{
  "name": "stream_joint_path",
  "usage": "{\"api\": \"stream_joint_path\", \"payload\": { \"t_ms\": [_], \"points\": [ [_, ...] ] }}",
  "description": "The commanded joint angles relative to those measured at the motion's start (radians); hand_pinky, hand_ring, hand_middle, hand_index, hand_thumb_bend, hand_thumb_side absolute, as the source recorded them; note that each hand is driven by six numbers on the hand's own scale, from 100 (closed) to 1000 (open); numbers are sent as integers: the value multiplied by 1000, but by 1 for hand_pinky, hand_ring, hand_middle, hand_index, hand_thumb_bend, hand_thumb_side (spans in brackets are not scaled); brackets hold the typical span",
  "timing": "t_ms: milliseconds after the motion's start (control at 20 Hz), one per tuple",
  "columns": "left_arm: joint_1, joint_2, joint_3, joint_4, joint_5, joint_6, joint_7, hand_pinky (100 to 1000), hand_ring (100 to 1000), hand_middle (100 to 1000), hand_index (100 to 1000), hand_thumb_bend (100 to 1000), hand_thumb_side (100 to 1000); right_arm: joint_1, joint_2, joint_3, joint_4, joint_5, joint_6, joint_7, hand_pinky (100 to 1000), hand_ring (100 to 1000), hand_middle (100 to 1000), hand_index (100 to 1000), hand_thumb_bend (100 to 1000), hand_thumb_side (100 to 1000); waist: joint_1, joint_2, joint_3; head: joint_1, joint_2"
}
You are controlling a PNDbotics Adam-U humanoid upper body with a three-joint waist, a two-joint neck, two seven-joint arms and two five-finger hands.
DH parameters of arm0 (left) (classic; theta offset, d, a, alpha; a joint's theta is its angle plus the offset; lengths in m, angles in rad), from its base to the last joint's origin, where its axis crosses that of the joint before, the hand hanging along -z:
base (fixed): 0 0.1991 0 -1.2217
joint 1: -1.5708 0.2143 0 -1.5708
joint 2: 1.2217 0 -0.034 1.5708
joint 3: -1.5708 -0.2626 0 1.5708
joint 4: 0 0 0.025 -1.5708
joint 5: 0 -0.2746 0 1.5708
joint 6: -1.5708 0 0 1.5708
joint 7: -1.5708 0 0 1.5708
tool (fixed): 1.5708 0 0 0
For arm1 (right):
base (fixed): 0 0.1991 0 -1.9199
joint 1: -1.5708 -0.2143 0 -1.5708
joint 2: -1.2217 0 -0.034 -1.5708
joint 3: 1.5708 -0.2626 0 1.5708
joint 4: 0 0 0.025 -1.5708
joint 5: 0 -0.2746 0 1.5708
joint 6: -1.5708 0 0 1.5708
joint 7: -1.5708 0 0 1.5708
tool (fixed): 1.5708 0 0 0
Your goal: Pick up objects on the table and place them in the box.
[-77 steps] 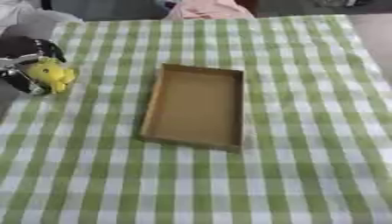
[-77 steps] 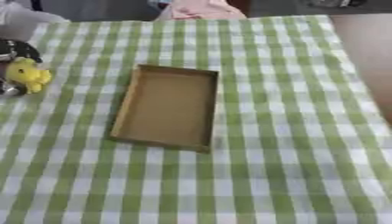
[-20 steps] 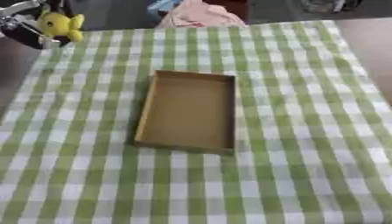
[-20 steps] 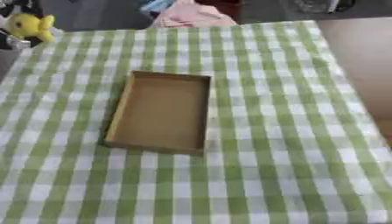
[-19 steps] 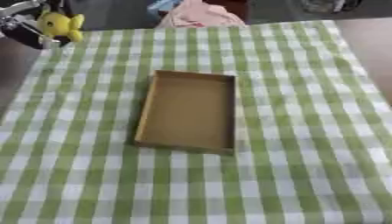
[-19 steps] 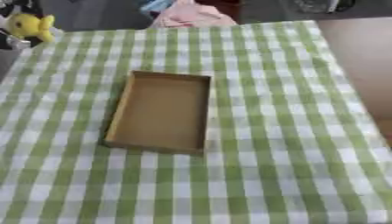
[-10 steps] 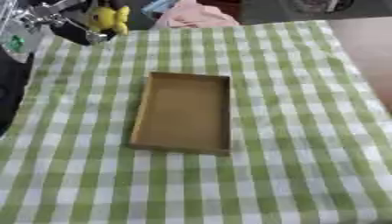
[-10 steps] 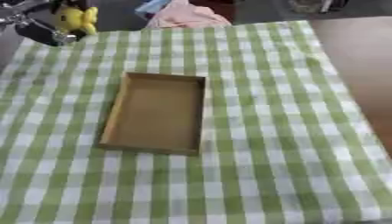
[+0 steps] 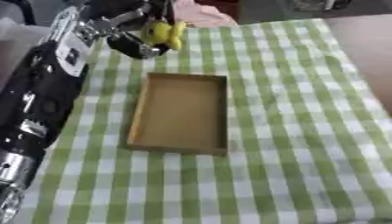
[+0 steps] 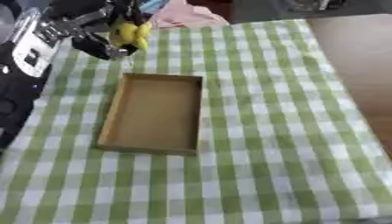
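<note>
A: What is the left hand [image 9: 134, 37] doing?

B: Its dark fingers are curling round a small yellow toy [image 9: 162, 33], soft-looking and rounded, holding it up off the cloth just beyond the far left corner of the box [image 9: 182, 113].

A: And the box?

B: It is lying flat in the middle of the table, a shallow rectangular tray of brown cardboard with low upright walls and a bare matte floor.

A: What is under it?

B: A green and white checked tablecloth [image 9: 306, 131], smooth and covering most of the table.

A: Anything else showing?

B: The black and silver left arm [image 9: 46, 92] is filling the left side, glossy and cylindrical. A crumpled pink cloth [image 10: 187, 15] is sitting at the far edge. The right hand is showing in neither view
</note>
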Motion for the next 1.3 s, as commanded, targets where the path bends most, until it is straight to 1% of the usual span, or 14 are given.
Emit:
{"api": "stream_joint_path", "payload": {
  "t_ms": [50, 400, 750, 850, 900, 950, 1000, 1100, 1300],
  "points": [
    [-3, -25, 7, -10, -36, -141, -160, 290, 503, 595, 644, 214, 100, -9, -25, -10, -19, -1, 2, -3, 802, 709, 584, 857, 100, 711, -4, -18, -2, 3, -6],
    [39, -80, 15, 2, -95, -141, -192, 299, 510, 601, 650, 198, 100, -11, -19, -10, -19, -1, 5, 0, 803, 710, 583, 857, 100, 713, -4, -14, -5, 0, -7],
    [62, -99, 13, 13, -124, -141, -226, 327, 528, 618, 673, 235, 100, -11, -16, -11, -19, -1, 9, 3, 804, 710, 583, 858, 100, 714, -3, -14, -6, -2, -9],
    [68, -103, 14, 11, -128, -141, -240, 360, 549, 637, 700, 265, 100, -10, -16, -11, -19, -1, 9, 3, 804, 710, 583, 858, 100, 714, -3, -14, -6, -2, -8],
    [71, -103, 15, 9, -132, -141, -248, 403, 575, 664, 739, 305, 100, -9, -16, -11, -19, -1, 9, 3, 804, 710, 583, 858, 100, 714, -3, -14, -6, -3, -8],
    [72, -102, 16, 4, -138, -141, -255, 417, 586, 673, 749, 319, 100, -9, -16, -11, -19, -1, 9, 3, 804, 710, 583, 858, 100, 715, -3, -14, -5, -4, -7],
    [74, -102, 15, -1, -146, -141, -262, 462, 623, 705, 781, 370, 130, -9, -16, -11, -19, -1, 9, 3, 804, 710, 583, 858, 100, 715, -3, -14, -5, -4, -7],
    [77, -102, 11, -5, -160, -141, -280, 485, 648, 724, 800, 406, 191, -9, -15, -11, -19, -1, 10, 4, 804, 711, 583, 858, 100, 715, -2, -15, -5, -5, -7],
    [81, -103, 8, -5, -157, -141, -317, 491, 656, 730, 805, 415, 208, -9, -15, -12, -19, -1, 12, 5, 804, 711, 583, 858, 100, 715, -2, -15, -5, -6, -7]
  ]
}}
